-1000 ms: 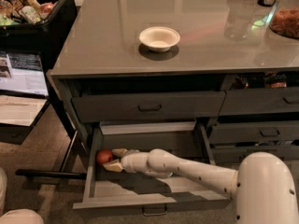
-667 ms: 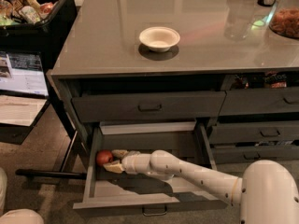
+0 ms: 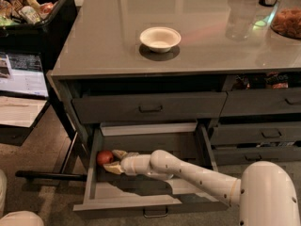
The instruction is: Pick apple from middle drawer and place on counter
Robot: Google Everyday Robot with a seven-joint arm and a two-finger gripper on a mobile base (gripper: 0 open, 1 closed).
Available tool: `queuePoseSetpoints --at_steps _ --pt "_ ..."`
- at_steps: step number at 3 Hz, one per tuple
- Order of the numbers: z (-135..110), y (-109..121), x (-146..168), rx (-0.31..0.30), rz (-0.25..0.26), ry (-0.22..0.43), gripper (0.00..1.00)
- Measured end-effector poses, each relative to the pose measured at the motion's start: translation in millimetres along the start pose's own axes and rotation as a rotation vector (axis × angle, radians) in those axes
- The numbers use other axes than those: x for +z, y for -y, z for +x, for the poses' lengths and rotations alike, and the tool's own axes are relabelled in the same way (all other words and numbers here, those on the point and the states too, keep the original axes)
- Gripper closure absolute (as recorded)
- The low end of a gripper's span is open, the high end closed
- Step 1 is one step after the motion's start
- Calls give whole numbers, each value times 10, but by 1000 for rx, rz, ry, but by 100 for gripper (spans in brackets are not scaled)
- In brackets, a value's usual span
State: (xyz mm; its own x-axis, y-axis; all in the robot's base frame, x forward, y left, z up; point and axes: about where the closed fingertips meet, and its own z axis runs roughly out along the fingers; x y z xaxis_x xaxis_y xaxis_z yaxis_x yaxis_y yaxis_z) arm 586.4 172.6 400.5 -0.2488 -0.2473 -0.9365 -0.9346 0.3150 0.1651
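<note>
The middle drawer (image 3: 127, 202) is pulled out wide below the counter (image 3: 108, 41). The small red apple (image 3: 105, 157) lies by the middle of the drawer's left side. My white arm reaches in from the lower right. The gripper (image 3: 113, 161) is at the apple, with one finger above and one finger below its right side. The fingers are spread around the apple and do not look closed on it.
A cream-white bowl (image 3: 160, 38) stands on the counter. A glass and a dish of snacks (image 3: 288, 22) are at the far right. A black bin of packets (image 3: 28, 8) stands to the left. A shallower drawer (image 3: 150, 108) is above, narrower drawers (image 3: 263, 135) to the right.
The gripper has stayed at the apple by the middle of the drawer's left side. The arm has shifted only slightly. The apple has not moved.
</note>
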Motion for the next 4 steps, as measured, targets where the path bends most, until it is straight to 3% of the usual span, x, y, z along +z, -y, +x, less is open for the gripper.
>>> queuePoseSetpoints --at_steps 2,3,4 --pt "-123 -78 168 -46 -41 -24 13" --pt "-177 -106 253 -64 -61 -33 0" --pt "-245 -182 418 -94 -89 -50 18"
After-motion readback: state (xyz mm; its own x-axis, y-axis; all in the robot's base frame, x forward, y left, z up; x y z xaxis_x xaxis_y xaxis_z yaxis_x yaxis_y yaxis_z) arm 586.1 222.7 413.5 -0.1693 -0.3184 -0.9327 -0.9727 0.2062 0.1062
